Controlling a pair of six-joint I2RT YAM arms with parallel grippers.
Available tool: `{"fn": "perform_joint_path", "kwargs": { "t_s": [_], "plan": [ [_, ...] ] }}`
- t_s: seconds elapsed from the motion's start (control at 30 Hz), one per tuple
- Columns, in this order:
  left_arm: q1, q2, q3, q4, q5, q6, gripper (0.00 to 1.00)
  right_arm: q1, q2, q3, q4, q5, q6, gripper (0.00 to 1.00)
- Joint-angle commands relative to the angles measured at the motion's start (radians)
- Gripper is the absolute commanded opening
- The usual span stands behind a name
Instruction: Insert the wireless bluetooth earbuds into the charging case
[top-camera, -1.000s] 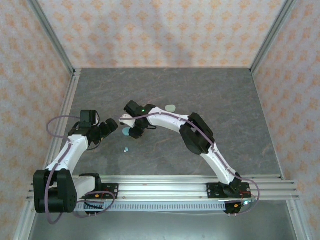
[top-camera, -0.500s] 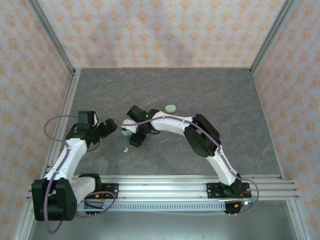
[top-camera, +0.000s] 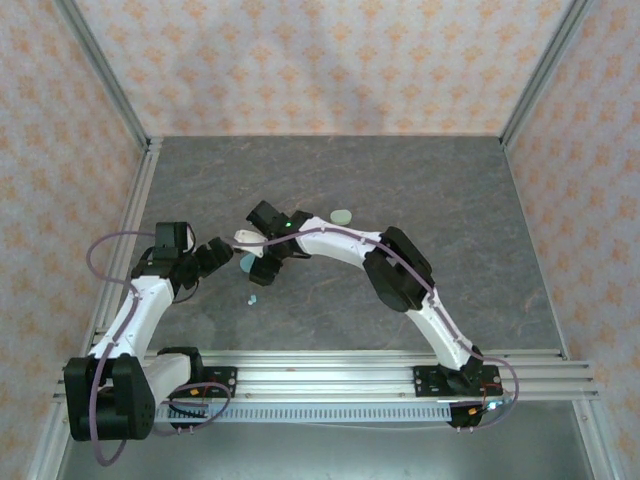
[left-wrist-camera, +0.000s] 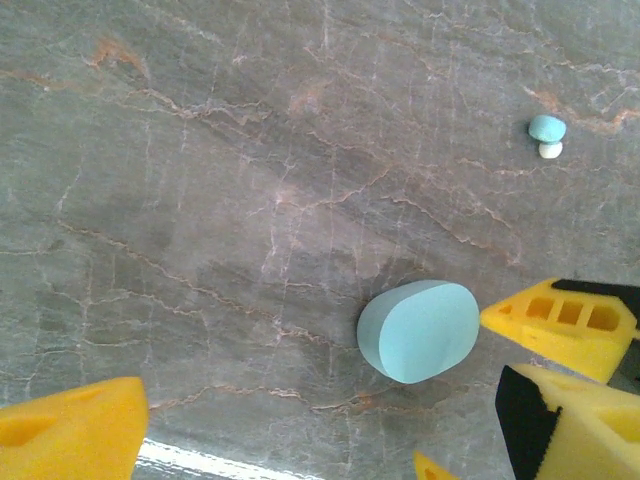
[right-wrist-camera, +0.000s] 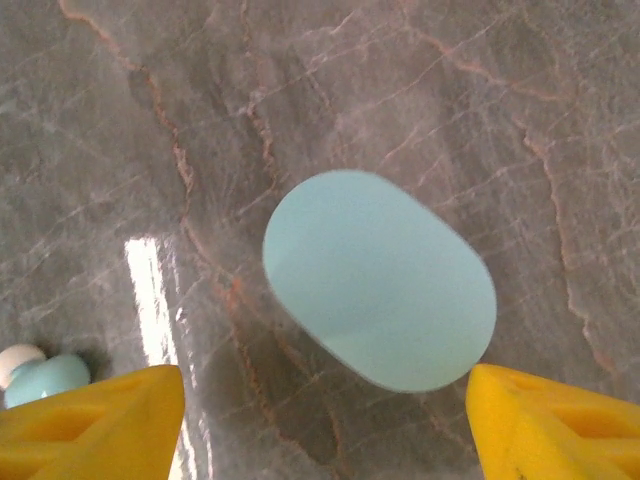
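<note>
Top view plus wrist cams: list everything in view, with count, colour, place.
blue case: 1, light blue, mid-table
mint case: 1, pale mint, farther back and to the right
earbud: 1 clear, light blue with white tip, on the table just nearer than the blue case
table: 1, grey marbled
walls: 3, cream with orange pattern, around the table
rail: 1, silver, near edge
left gripper: yellow fingers, open, left of the blue case
right gripper: yellow fingers, open, over the blue case

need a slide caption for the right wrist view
Right gripper open above a light blue oval case on the grey marbled table, one blue earbud at lower left.
</note>
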Motion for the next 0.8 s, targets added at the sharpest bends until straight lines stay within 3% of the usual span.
{"fn": "perform_joint_path", "kwargs": {
  "t_s": [0.0,0.6,0.77],
  "plan": [
    [0.0,0.008,0.021,-0.005,-0.002,0.028,0.9,0.001,0.056,0.067,-0.026,-0.029,-0.021,0.74],
    [0.0,0.012,0.017,-0.015,-0.017,0.032,0.9,-0.001,0.109,0.118,0.005,-0.047,-0.148,0.76],
    [0.001,0.023,0.022,-0.007,0.016,0.081,0.88,-0.011,0.071,0.09,0.019,-0.058,-0.096,0.75]
  ]
}}
